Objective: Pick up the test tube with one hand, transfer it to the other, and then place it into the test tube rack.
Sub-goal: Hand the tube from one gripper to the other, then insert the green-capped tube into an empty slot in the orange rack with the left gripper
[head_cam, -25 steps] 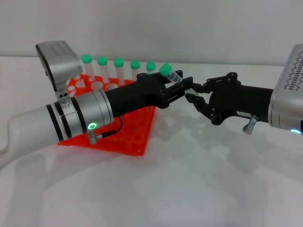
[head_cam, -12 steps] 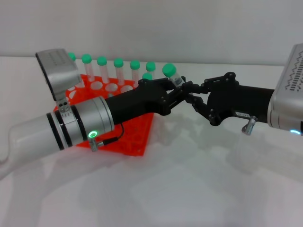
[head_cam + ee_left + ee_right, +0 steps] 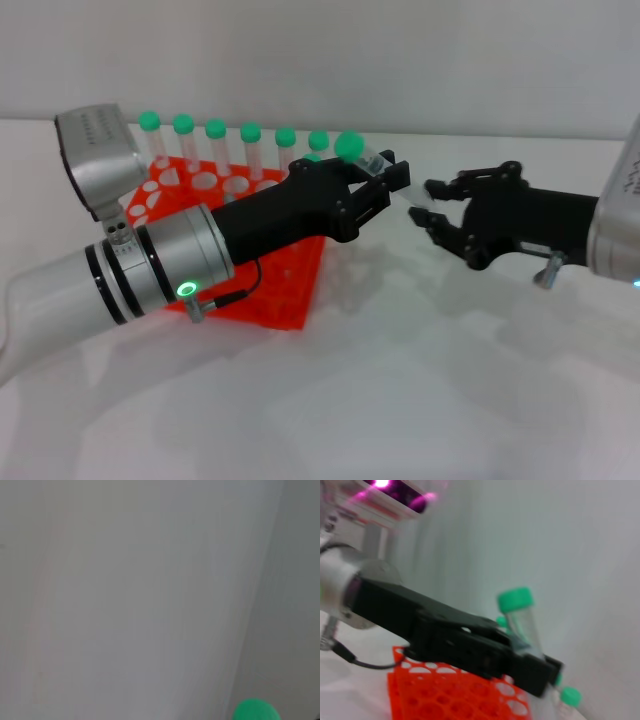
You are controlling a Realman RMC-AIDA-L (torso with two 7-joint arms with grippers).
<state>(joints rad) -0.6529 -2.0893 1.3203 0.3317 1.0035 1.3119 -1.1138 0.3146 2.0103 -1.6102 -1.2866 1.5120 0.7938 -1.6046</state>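
Observation:
The test tube (image 3: 368, 158), clear with a green cap, is tilted in the air beside the rack's right corner, and my left gripper (image 3: 388, 182) is shut on it. My right gripper (image 3: 428, 202) is open, with the tube's tip still between its fingertips. The orange-red test tube rack (image 3: 272, 288) lies under my left forearm. In the right wrist view the tube (image 3: 521, 621) stands up from the left gripper's black fingers (image 3: 492, 652) above the rack (image 3: 447, 696). Only a green cap (image 3: 256, 711) shows in the left wrist view.
Several green-capped tubes (image 3: 250, 148) stand in a row along the rack's back edge. The white tabletop (image 3: 420, 380) spreads in front and to the right, with a pale wall behind.
My right gripper has opened and drawn back to the right. The tube stays in my left gripper, which has shifted slightly left.

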